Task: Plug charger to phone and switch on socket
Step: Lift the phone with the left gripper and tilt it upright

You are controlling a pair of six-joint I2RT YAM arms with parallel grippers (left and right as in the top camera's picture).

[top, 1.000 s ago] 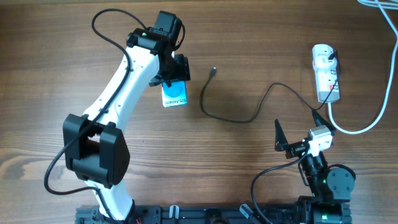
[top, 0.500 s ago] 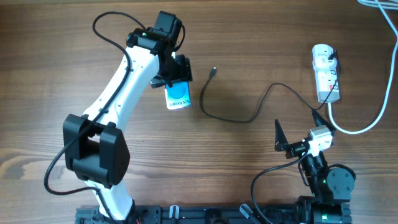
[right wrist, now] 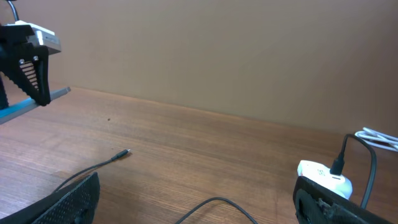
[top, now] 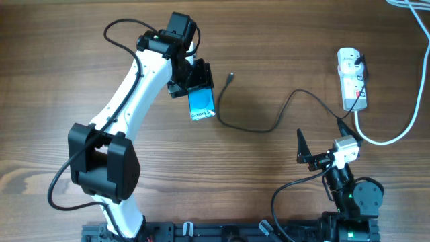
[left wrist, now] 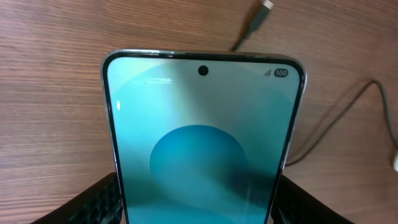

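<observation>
My left gripper [top: 193, 79] is shut on the phone [top: 201, 103], holding it above the table with its turquoise screen up. The phone fills the left wrist view [left wrist: 202, 137], both fingers against its sides. The charger cable [top: 255, 128] lies in a loop on the table. Its connector tip [top: 230, 76] lies just right of the phone, and shows at the top of the left wrist view [left wrist: 266, 6] and in the right wrist view [right wrist: 123, 153]. The white socket [top: 351, 78] lies at the far right with a black plug in it. My right gripper [top: 319, 149] is open and empty near the front edge.
A white cord [top: 403, 128] curves from the socket toward the right edge. The socket's end shows at the lower right of the right wrist view [right wrist: 323, 175]. The left arm [top: 127, 107] stretches diagonally over the left half of the table.
My left gripper has carried the phone to the right and a little toward the front, closer to the connector tip, and turned it slightly. The right arm has not moved.
</observation>
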